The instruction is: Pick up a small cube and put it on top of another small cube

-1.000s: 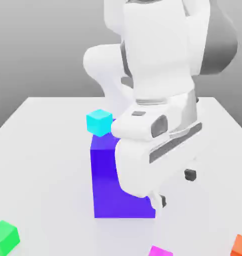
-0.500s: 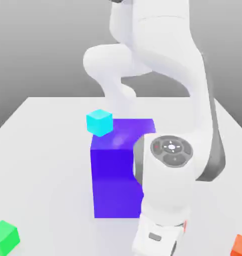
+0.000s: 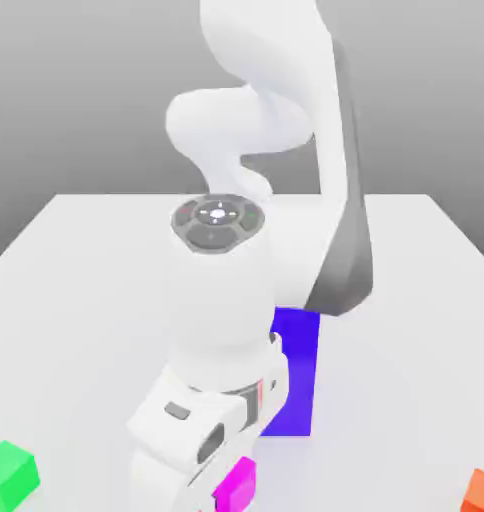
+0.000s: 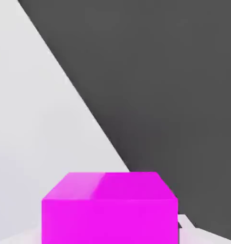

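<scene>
Your white desk and what sits on it
You have a green cube [image 3: 10,477] near the exterior view's left edge, an orange cube [image 3: 481,493] near its right, and a tall blue block [image 3: 294,372] between on the desk [image 3: 96,340].

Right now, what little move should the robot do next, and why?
Probably swing the pink cube toward the green cube, staying high. The hand has the pink cube gripped, and the green one sits on the table, maybe ready for stacking.
</scene>
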`<control>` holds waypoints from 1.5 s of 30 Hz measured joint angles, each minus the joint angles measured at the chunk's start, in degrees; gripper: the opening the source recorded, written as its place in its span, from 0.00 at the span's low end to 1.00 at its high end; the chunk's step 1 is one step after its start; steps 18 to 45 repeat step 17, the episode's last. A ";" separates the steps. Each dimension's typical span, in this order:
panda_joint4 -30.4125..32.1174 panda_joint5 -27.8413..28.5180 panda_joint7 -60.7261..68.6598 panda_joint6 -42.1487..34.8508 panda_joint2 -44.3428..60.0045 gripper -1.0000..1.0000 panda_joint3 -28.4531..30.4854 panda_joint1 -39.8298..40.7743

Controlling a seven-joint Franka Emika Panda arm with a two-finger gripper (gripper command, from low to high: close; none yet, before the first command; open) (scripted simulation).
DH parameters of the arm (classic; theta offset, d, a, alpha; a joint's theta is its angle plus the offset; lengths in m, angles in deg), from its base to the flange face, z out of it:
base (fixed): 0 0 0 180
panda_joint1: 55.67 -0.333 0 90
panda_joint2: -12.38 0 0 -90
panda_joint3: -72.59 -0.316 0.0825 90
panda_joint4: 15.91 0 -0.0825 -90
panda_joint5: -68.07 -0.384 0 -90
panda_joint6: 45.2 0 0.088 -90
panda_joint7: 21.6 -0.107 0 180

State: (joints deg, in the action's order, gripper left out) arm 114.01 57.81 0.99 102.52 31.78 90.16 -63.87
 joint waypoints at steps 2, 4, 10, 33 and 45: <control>0.25 -0.65 1.64 -0.94 -0.93 0.00 2.34 3.22; 0.37 -1.45 3.43 -1.70 -1.57 0.00 4.67 6.61; -1.57 -7.70 9.58 2.07 4.95 1.00 4.43 14.88; -1.53 -5.85 8.48 -0.01 2.49 1.00 5.99 14.61; -1.53 -5.85 8.48 -0.01 2.49 1.00 5.99 14.61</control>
